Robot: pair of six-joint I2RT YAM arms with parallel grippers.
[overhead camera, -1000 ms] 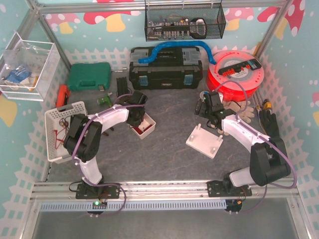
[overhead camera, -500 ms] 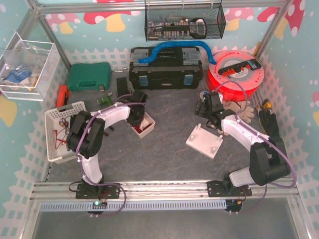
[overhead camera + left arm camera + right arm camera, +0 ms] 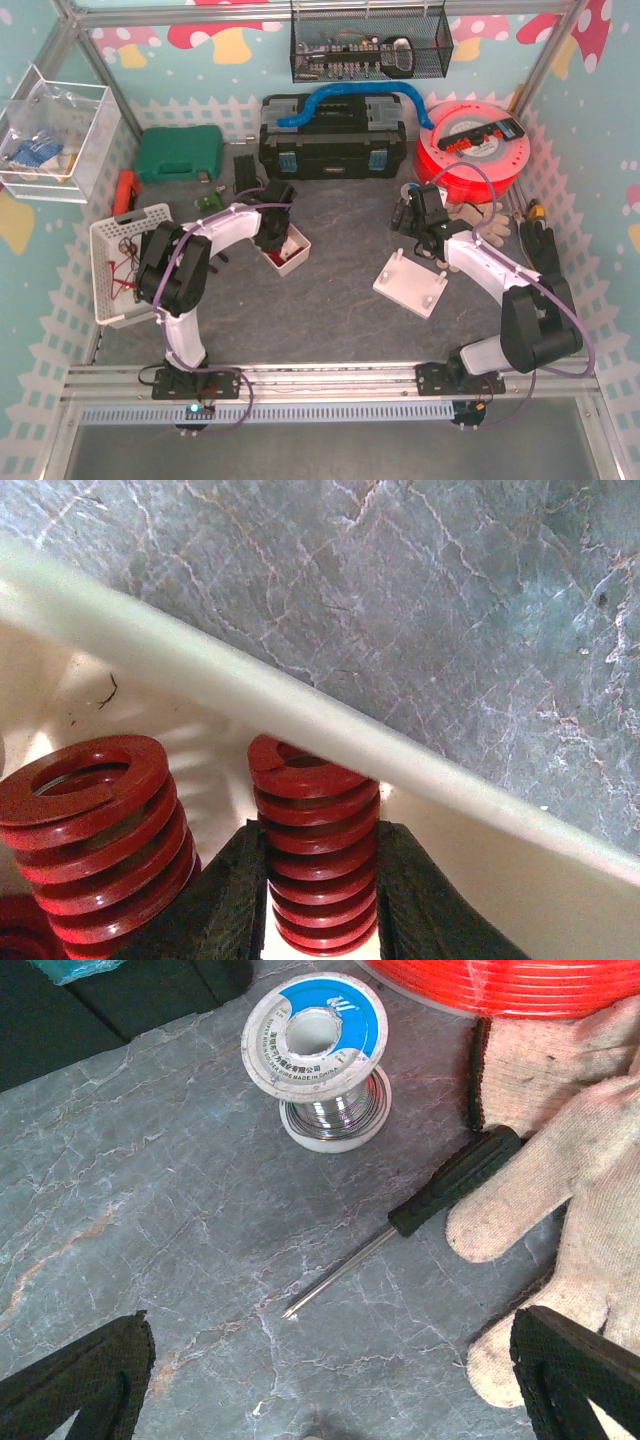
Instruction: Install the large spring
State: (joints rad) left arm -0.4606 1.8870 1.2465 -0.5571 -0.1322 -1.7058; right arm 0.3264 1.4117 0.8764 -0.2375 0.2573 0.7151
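My left gripper reaches down into a small white box at the table's left centre. In the left wrist view its black fingers press both sides of an upright red spring next to the box wall. A wider red spring stands just to its left. A white base with upright pegs lies right of centre. My right gripper hovers beyond the base, open wide and empty.
Under the right gripper lie a screwdriver, a solder spool and a work glove. An orange cable reel, a black toolbox, a green case and a white basket ring the table.
My left wrist has shifted slightly toward the back over the white box. The right arm has not moved.
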